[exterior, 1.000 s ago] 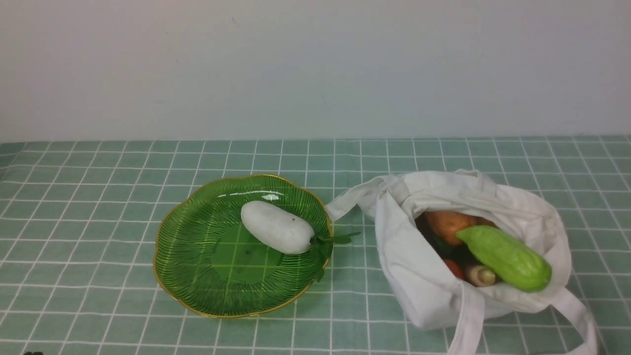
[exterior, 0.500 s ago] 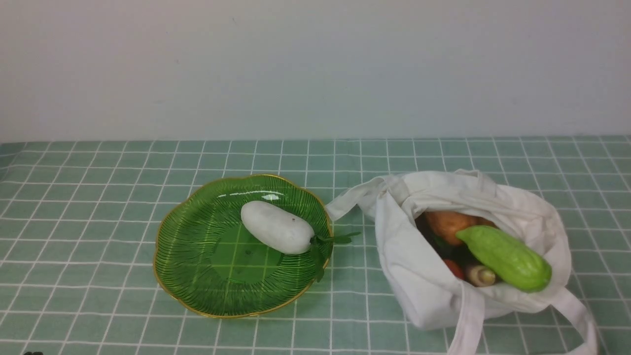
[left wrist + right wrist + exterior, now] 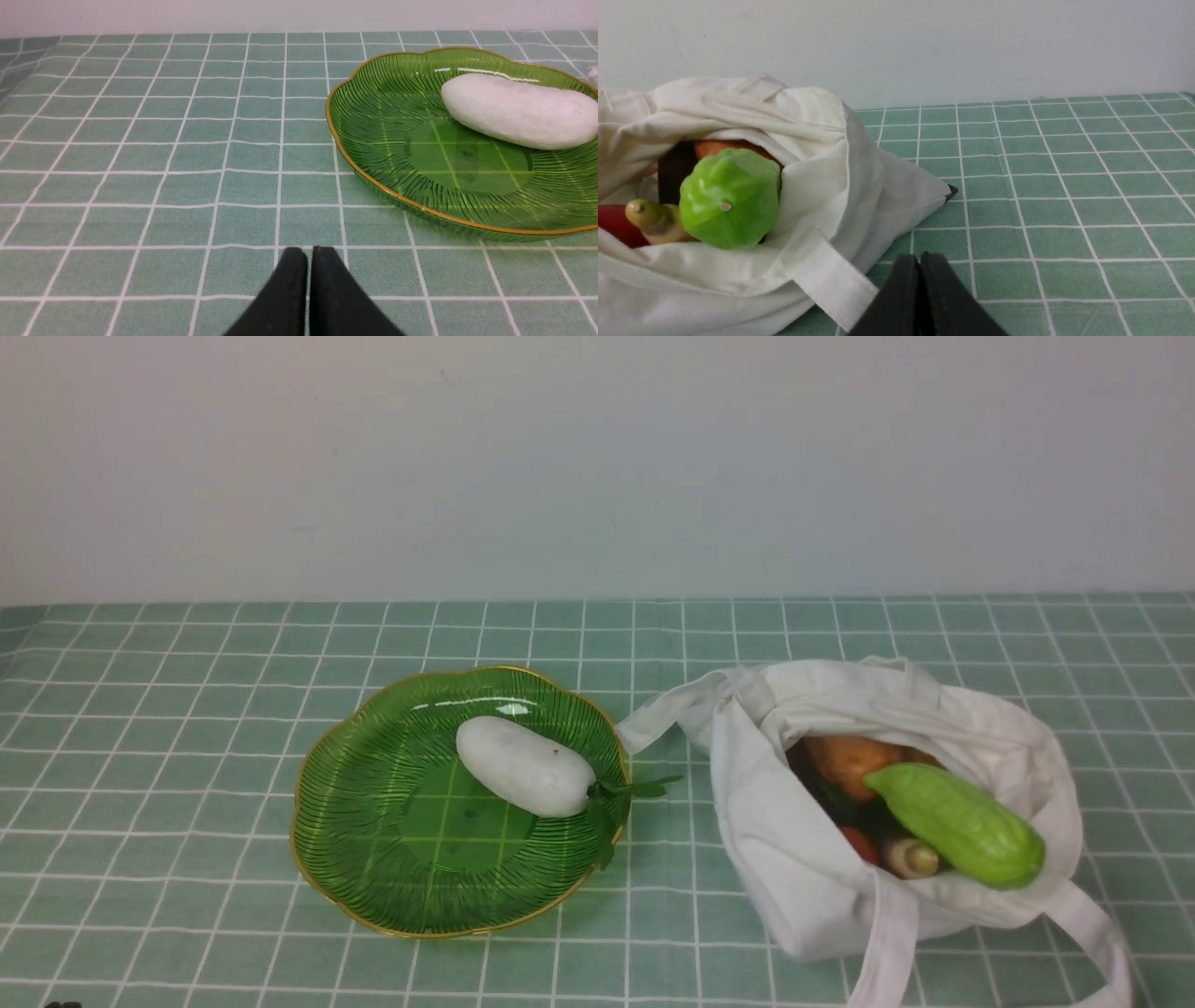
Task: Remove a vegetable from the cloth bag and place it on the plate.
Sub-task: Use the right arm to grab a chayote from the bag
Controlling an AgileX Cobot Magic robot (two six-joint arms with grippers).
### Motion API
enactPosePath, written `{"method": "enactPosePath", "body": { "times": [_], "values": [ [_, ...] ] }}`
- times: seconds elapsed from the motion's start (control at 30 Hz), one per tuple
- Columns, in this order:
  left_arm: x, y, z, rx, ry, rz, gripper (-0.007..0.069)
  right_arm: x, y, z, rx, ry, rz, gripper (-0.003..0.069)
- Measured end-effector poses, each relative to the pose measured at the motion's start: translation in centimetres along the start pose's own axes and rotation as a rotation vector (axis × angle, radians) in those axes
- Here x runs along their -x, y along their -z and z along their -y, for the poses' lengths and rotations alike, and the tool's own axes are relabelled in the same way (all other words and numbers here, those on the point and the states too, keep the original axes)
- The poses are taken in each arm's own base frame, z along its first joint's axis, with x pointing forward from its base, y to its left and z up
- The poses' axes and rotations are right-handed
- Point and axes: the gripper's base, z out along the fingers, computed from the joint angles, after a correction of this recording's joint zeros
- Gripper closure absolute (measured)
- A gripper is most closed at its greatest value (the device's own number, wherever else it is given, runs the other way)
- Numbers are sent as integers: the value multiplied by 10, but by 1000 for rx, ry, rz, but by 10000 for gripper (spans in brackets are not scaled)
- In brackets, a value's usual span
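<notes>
Waiting is how the moment reads: the pick-up looks still to be made, with the green gourd (image 3: 962, 823) lying in the mouth of the white cloth bag (image 3: 784, 868). Both grippers are closed on nothing. The right gripper (image 3: 922, 261) has its dark fingertips together over the checked cloth (image 3: 1045, 186), with the bag beside it, on the left arm's side, and the gourd beyond the bag's near edge. The left gripper (image 3: 305, 254), fingertips also together, has the green plate (image 3: 350, 859) ahead of it and toward the right arm's side.

The next move probably calls for the right gripper to open, rise over the bag's rim and come down across the gourd's body without pinching fabric. After that, the gourd would need carrying leftward to the plate, where a white radish (image 3: 525, 766) already takes up part of the space, its leaves hanging over the rim.

The gourd is bright light green, plump and oblong, with faint lengthwise ridges. Its tapered tip points into the bag, toward an orange-brown vegetable (image 3: 850, 765); its thick, rounded end rests at the opening, on the side nearer the right gripper.
</notes>
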Motion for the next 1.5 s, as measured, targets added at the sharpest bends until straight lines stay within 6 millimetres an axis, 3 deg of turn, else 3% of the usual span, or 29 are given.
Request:
{"method": "enactPosePath", "body": {
  "times": [0.23,0.4,0.5,0.57,0.7,0.8,0.87,0.93,0.97,1.03,1.2,1.4,1.5],
  "values": [
    [0,0,0,0,0,0,632,1,0,-10,115,-725,-20,673],
    [0,0,0,0,0,0,632,6,1,-11,146,-890,7,673],
    [0,0,0,0,0,0,632,14,3,-12,164,-839,28,673],
    [0,0,0,0,0,0,632,35,11,-14,192,-766,90,673],
    [0,0,0,0,0,0,632,101,29,-18,204,-483,193,673],
    [0,0,0,0,0,0,632,123,19,-21,161,-313,40,673],
    [0,0,0,0,0,0,632,134,5,-22,130,-228,-125,673],
    [0,0,0,0,0,0,632,135,-18,-22,100,-179,-324,671],
    [0,0,0,0,0,0,632,134,-20,-22,99,-176,-353,670],
    [0,0,0,0,0,0,632,135,-52,-25,102,-133,-570,662],
    [0,0,0,0,0,0,632,143,-99,-35,216,-65,-724,589],
    [0,0,0,0,0,0,632,158,-134,-44,317,19,-760,362],
    [0,0,0,0,0,0,632,148,-150,-57,379,56,-834,238]
  ]
}}
